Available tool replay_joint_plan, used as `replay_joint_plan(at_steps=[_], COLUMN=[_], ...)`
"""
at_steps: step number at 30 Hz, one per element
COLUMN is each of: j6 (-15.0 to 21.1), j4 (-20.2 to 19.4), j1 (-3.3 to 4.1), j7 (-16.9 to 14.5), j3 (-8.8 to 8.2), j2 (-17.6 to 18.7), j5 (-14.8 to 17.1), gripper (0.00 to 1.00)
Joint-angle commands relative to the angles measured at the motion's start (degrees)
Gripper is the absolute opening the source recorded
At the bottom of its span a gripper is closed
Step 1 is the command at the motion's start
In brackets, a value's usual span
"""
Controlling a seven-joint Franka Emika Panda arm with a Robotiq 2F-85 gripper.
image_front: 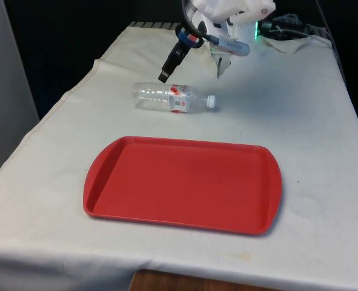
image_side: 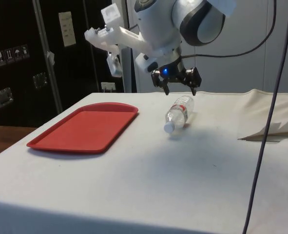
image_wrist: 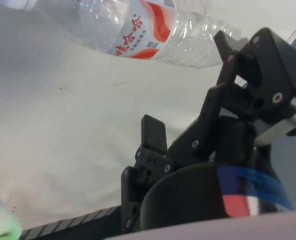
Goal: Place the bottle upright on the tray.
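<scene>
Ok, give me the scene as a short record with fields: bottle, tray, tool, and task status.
bottle: clear plastic bottle with a red and white label and white cap, lying on its side on the cloth beyond the tray
tray: red tray, nothing on it
tool: black tool hanging just above the bottle, fingers apart, holding nothing
task status: bottle not yet grasped, not yet on the tray

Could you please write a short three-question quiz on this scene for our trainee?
1. True or false: the clear plastic bottle with a red-and-white label stands upright.
2. Where is the flat red plastic tray relative to the bottle: (a) under it, (b) beside it on the white cloth, (c) on top of it?
3. What is the black two-finger gripper holding?

Key: 1. False, it lies on its side. 2. b. 3. Nothing; its fingers are open above the bottle.
</scene>
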Motion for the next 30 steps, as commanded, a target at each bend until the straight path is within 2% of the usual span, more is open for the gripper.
replay_joint_plan(at_steps=[1,4,5,6,11,22,23,24,30], j6=[-0.23,-0.17,-0.06,-0.11,-0.23,-2.12,-1.43,-2.46,-4.93], j4=[0.40,0.40,0.00,0.40,0.40,1.26,0.80,1.38,2.23], j1=[0.29,0.34,0.06,0.34,0.40,0.69,0.23,0.69,0.80], j7=[1.72,2.98,2.41,4.18,7.51,11.92,10.77,12.32,14.38], j3=[-0.06,0.06,0.29,0.23,0.92,2.69,2.69,2.98,4.76], j2=[0.29,0.46,0.34,0.63,1.49,3.55,3.15,3.72,5.10], j5=[-1.66,-2.52,-1.83,-3.38,-5.90,-9.17,-8.14,-9.45,-10.49], gripper=[1.00,1.00,1.00,1.00,1.00,1.00,1.00,1.00,1.00])
